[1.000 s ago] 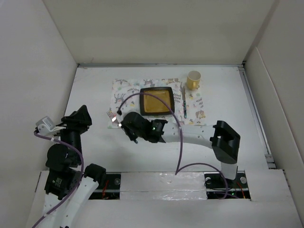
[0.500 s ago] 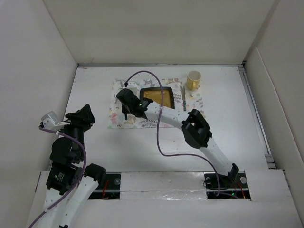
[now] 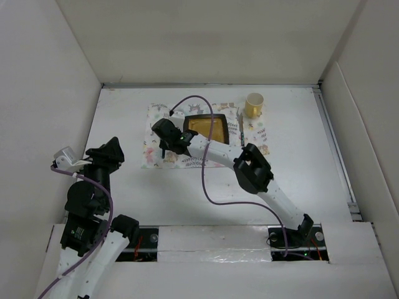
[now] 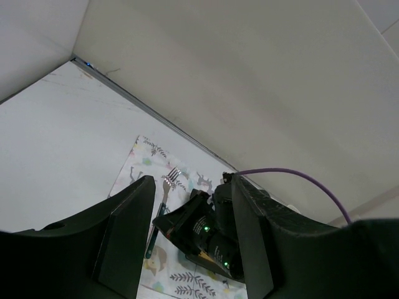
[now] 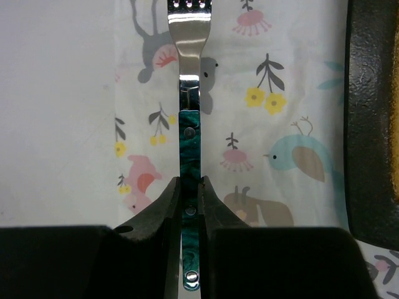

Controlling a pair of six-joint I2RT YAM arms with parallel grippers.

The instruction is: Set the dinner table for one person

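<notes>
Right gripper is clamped on the fork handle; the fork points up-frame, parallel to the plate at right.

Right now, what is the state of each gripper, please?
Left gripper: open, holding nothing.
Right gripper: closed on the handle of the fork, over the placemat.
</notes>
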